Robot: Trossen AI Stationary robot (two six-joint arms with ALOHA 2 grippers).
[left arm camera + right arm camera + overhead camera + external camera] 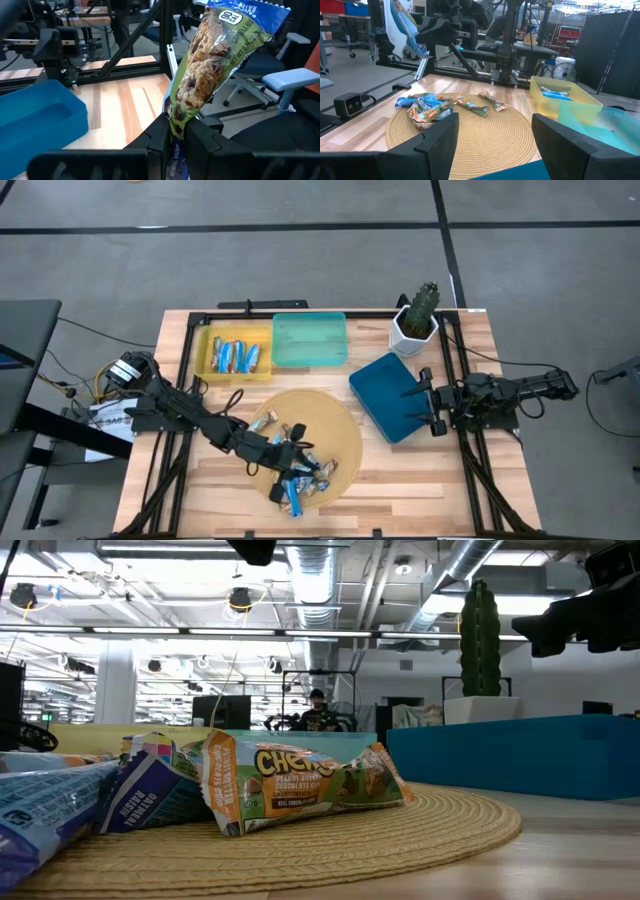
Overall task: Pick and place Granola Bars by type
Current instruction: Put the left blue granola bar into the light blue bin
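Note:
My left gripper [288, 472] is over the near part of the round woven mat [335, 425] and is shut on a granola bar [210, 65] with a green and blue wrapper. The right wrist view shows this bar [404, 25] high above the mat. Several more bars [435, 107] in blue, orange and green wrappers lie loose on the mat, and they also show in the low view [300, 780]. Several blue and tan bars [238, 356] lie in the yellow tray [205, 340]. My right gripper [492, 145] is open and empty over the dark blue tray [390, 385]. My left gripper pinches one end of the bar's wrapper [176, 119] between its two fingers. The rest of the bar sticks out past the fingertips, its far end with the crimped blue edge [250, 5] free. The bar is lifted clear of the mat.
An empty teal tray [310, 340] stands beside the yellow one at the back. A cactus in a white pot [415, 320] stands at the back right, next to the dark blue tray. Black frame rails [450, 380] run along the table's sides.

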